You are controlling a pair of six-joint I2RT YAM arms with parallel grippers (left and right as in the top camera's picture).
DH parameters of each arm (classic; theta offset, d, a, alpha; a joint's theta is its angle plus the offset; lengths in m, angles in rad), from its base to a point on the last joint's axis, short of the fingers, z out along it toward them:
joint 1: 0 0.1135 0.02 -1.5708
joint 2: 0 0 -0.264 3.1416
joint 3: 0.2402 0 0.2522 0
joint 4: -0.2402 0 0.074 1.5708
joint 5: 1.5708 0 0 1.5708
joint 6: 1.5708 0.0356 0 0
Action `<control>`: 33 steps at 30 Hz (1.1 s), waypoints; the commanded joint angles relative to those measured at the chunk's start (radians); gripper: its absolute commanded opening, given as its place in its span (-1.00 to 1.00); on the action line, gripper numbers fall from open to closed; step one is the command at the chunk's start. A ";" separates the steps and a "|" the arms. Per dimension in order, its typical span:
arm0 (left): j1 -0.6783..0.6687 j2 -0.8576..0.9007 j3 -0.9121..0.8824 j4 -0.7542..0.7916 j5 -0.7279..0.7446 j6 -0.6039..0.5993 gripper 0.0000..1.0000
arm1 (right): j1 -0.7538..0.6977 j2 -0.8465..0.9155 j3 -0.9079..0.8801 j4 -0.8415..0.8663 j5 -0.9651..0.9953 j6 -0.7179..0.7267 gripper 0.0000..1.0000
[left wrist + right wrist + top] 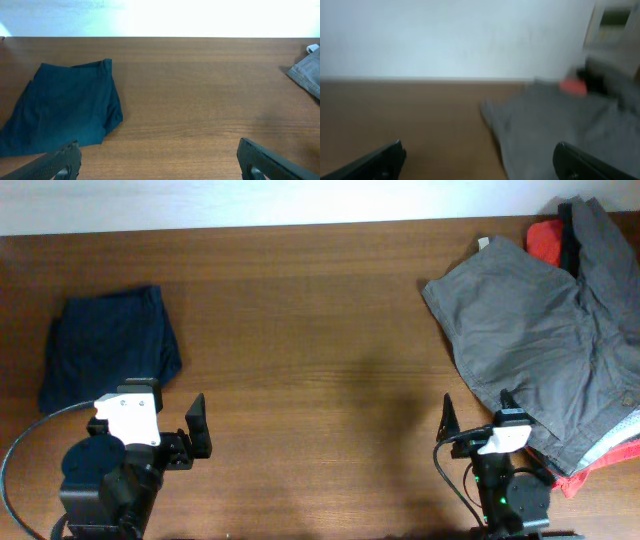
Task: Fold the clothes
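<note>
Looks like a pause between garments. At the left of the overhead frame, flat on the table (320, 330), a compact rectangle of navy shorts (110, 350), apparently folded and done with. At the upper right, running down the right edge, garments yet to be folded: grey shorts (525, 340) spread on top, a red-orange piece (545, 238) poking out at the top right corner, more red showing at the lower right under the grey cloth. At the lower left, just below the navy shorts, the left gripper (170, 420), jaws spread wide and holding nothing; in its wrist view, only bare wood in the gap. At the lower right, the right gripper (476, 415), likewise parted and empty, at the near edge of the grey shorts; whether touching the cloth or above it, hard to tell. Wrist view there blurred, grey fabric filling its right half. Next, probably: reach for the grey shorts, pinch an edge or corner, drag them off the others to open table at centre frame, and smooth flat before any fold. Calls for taking one layer only, lest the pieces underneath come along.
</note>
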 commanded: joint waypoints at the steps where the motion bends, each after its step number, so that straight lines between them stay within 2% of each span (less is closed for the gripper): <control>1: -0.002 -0.003 -0.005 0.002 -0.010 -0.013 0.98 | -0.007 -0.008 -0.017 -0.031 -0.006 -0.006 0.98; 33: -0.002 -0.016 -0.013 -0.002 -0.010 -0.013 0.98 | -0.006 -0.006 -0.017 -0.031 -0.006 -0.006 0.98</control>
